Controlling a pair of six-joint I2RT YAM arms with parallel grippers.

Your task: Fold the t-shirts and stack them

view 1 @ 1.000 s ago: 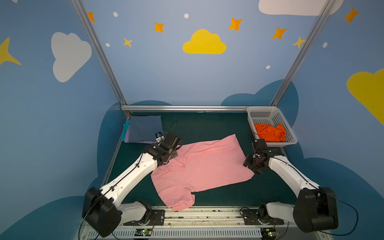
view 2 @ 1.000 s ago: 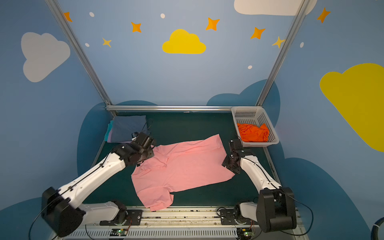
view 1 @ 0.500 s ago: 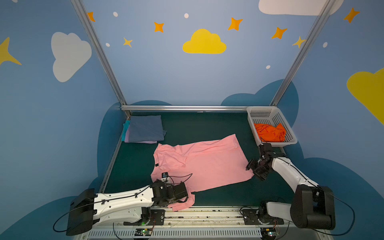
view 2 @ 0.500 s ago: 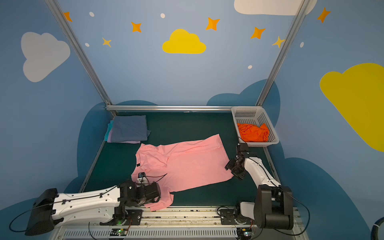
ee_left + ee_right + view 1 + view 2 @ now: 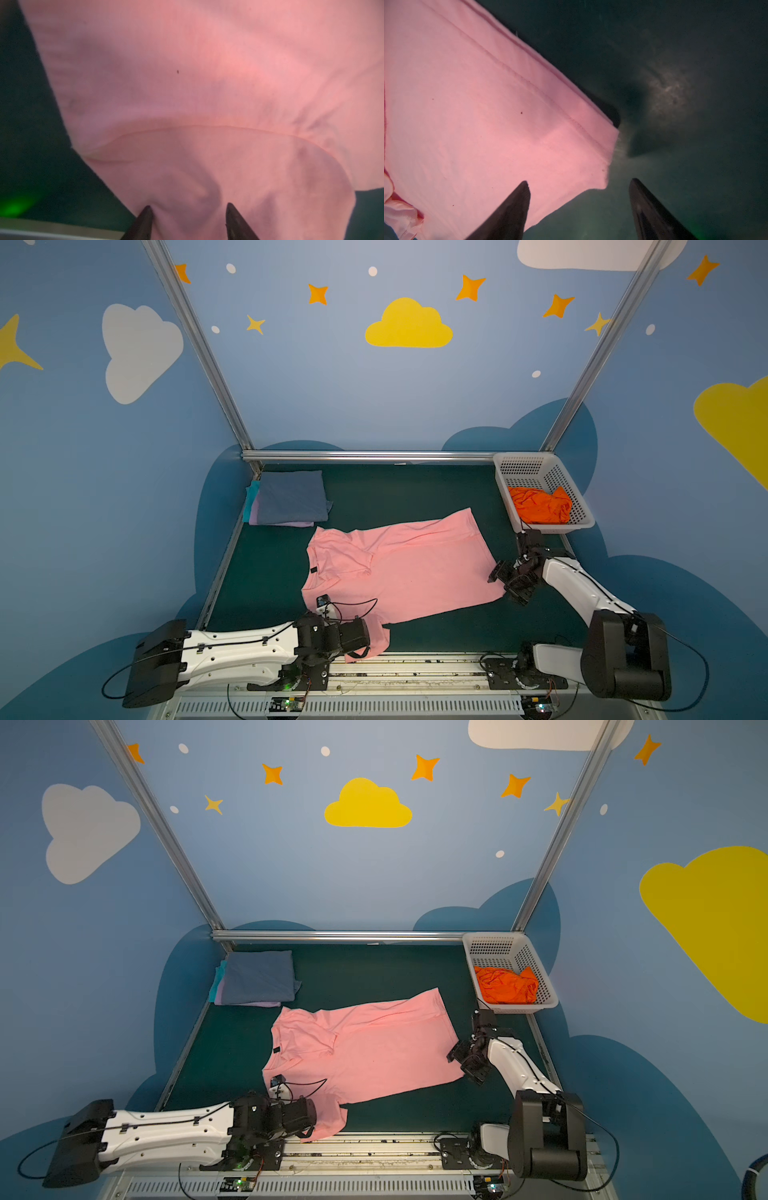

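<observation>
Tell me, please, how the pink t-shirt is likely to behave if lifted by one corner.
Probably floppy: the pink t-shirt lies flat with soft creases near its collar, so it should drape and sag. Likely light: the hem corner looks thin, and may slip from a shallow pinch.

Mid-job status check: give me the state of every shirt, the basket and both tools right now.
pink t-shirt: spread out on the table, only its far side and sleeve folded in.
orange t-shirt: crumpled in the basket.
folded stack: slate-blue on top, lavender and teal edges beneath.
basket: upright, holding only the orange t-shirt.
left tool: open, over the pink t-shirt's near sleeve.
right tool: open, at the pink t-shirt's hem corner.
</observation>
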